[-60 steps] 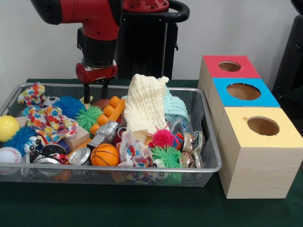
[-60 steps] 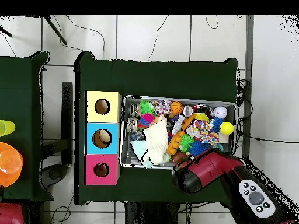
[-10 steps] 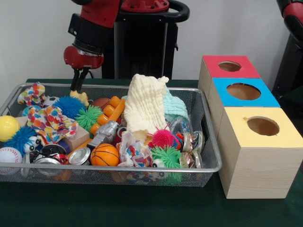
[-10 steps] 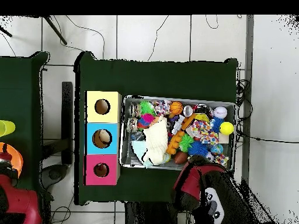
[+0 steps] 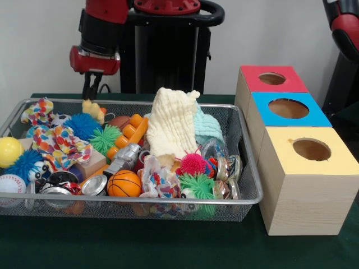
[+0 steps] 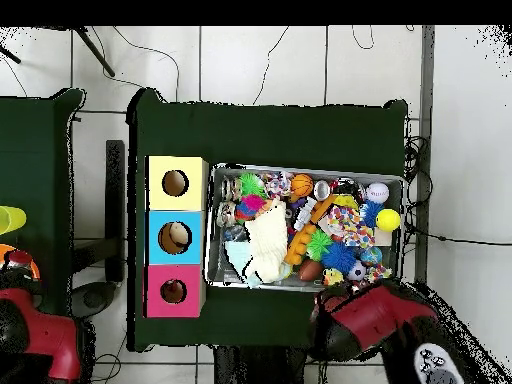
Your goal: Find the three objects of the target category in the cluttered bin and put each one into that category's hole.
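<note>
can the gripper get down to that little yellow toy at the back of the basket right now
It already has. The gripper hangs just above the back rim of the basket, and the yellow toy is held in its fingertips.

Green-covered table with a mesh bin and three wooden boxes

The table (image 5: 140, 246) is covered in dark green cloth. On it rests the cluttered bin (image 5: 247, 162), a wide silver wire-mesh basket heaped with toys, and just beside it a touching row of three pale wooden boxes, each with a round hole on top: the red-topped box (image 5: 273, 78) farthest from the front camera, the blue-topped box (image 5: 288, 108) in the middle, the yellow-topped box (image 5: 305, 168) nearest.
</note>
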### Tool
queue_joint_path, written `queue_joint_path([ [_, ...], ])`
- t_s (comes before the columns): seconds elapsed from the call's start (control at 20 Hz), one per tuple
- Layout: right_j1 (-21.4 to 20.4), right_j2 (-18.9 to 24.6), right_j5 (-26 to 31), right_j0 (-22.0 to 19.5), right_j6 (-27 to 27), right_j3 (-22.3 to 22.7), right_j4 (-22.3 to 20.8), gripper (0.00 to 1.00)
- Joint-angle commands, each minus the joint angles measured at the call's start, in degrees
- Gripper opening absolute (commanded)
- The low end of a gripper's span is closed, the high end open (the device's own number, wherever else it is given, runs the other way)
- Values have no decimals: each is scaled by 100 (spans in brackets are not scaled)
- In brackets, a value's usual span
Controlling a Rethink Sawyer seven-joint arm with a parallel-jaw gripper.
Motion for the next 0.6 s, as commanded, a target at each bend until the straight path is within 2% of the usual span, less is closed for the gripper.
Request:
queue_joint_path([
  [0.05,-1665,1816,1366,-1185,-3801,926,2358,0],
  [0.35,-2104,2673,1755,-1723,-4145,1089,3371,0],
  [0.45,-2221,2844,1720,-1826,-4094,1190,3650,0],
  [0.6,-2324,2910,1526,-1784,-3697,1343,3966,0],
])
